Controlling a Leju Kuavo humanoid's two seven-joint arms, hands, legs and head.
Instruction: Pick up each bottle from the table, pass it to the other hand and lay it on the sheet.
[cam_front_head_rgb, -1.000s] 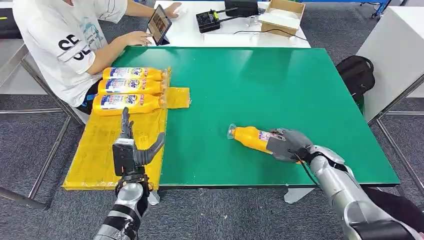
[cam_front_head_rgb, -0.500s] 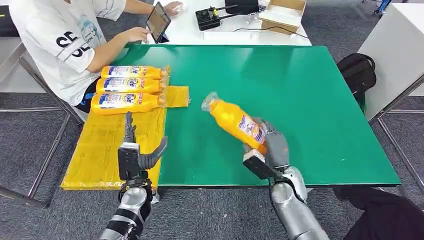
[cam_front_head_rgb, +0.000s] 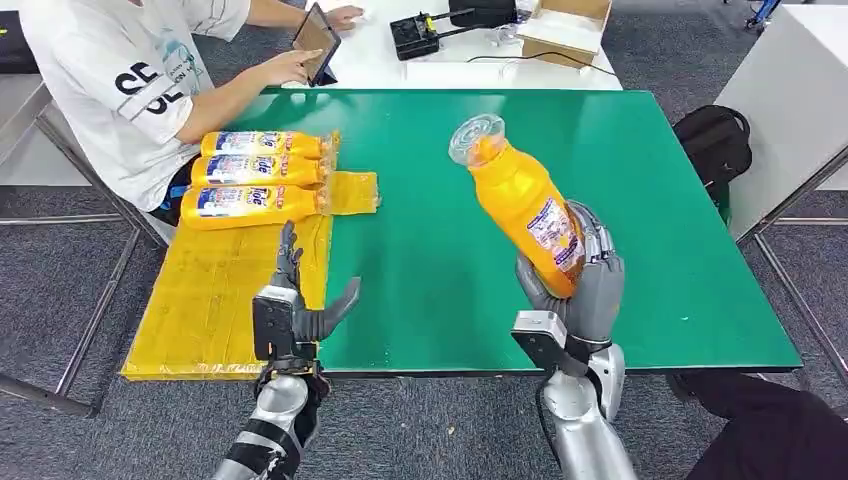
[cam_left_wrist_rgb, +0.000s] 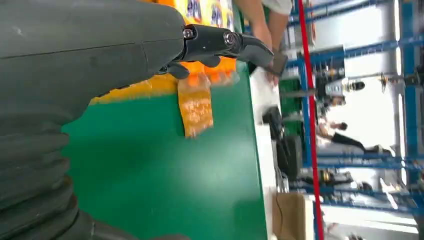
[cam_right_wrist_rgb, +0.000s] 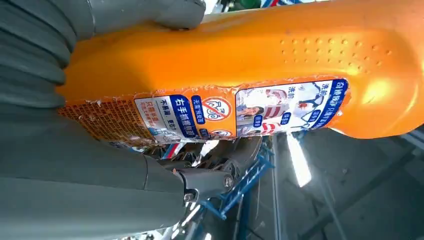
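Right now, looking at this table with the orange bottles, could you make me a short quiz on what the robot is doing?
1. True or false: the right hand grips an orange bottle lifted clear of the green table.
2. How many bottles lie on the yellow sheet?
3. The left hand is: A) holding a bottle, B) open, C) pressing the table.

Key: 1 true; 2 three; 3 B.

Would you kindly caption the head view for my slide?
Right hand lifts an orange bottle above the green table; left hand waits open.
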